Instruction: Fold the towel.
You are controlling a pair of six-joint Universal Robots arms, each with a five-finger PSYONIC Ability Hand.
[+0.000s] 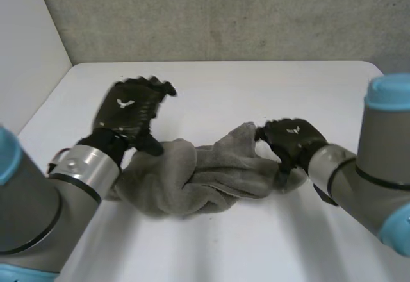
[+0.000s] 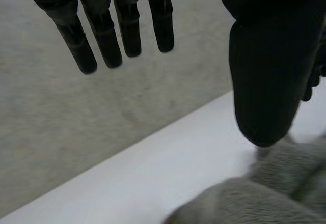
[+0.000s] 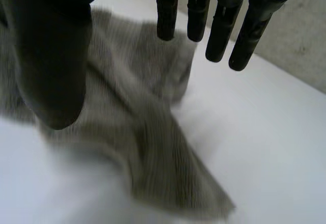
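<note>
Head view showed the towel (image 1: 198, 176) bunched at the middle of the table (image 1: 256, 83), the left hand (image 1: 128, 112) and right hand (image 1: 291, 138) over its opposite ends, fingers (image 2: 108, 35) straight and holding nothing, likely ready to grasp corners.

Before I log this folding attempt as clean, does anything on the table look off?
Yes: the towel lies crumpled in a twisted heap on the table, not flat. The left robot hand and right robot hand sit at its ends, fingers straight, gripping nothing.
</note>
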